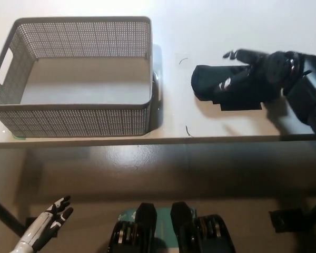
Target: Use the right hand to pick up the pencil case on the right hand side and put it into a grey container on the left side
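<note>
My right hand (263, 71) hovers over the black pencil case (221, 84), right of the grey basket (73, 113); it is open. My left hand (52, 219) hangs below the basket, fingers spread.

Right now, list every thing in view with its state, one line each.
Container: upright on the table's left, empty.
Pencil case: lying flat on the table, right of the container, not lifted.
Right hand: open, hovering over the pencil case's right end.
Left hand: resting low, below the table edge, open, holding nothing.
Table: bears container and case.
</note>
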